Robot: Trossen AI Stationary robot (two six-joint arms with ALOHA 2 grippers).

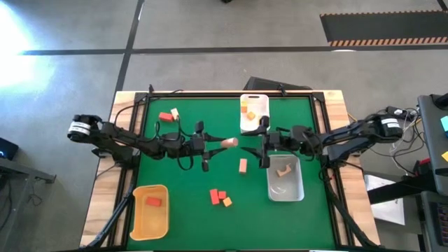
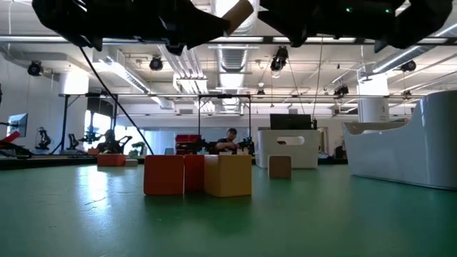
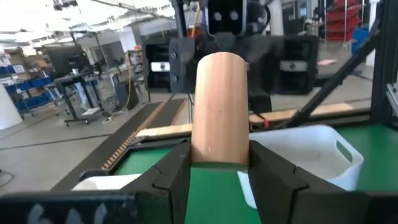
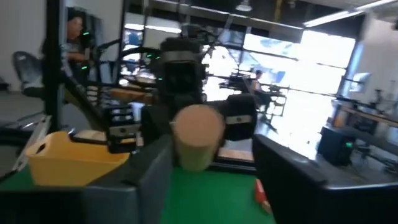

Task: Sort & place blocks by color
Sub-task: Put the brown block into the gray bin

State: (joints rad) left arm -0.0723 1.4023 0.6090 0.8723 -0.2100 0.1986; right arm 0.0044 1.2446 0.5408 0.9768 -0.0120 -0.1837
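Note:
My left gripper (image 1: 218, 145) is above the middle of the green mat, shut on a pale tan round-ended block (image 1: 229, 143), which also shows at the top of the low view (image 2: 239, 13). My right gripper (image 1: 261, 145) faces it from the right, open, a short way from the block's free end (image 4: 198, 134). Loose blocks lie flat on the mat: two red (image 1: 218, 196) and one orange-yellow (image 1: 227, 201) near the front, one tan (image 1: 243, 165), and a red (image 1: 166, 117) and a tan (image 1: 175, 113) at far left. My left gripper (image 3: 219, 158) pinches the tan block's near end (image 3: 217, 146) between its two fingers (image 3: 177, 171). The fingers come level from the table's left and lie along the block. The block sticks out past the fingertips toward the right gripper, lifted clear of the mat.
A yellow tray (image 1: 140, 222) at front left holds a red block. A white tray (image 1: 260, 99) at the far edge holds orange-yellow blocks. A clear tray (image 1: 294, 193) right of centre holds a tan block. Green mat shows bare between the trays.

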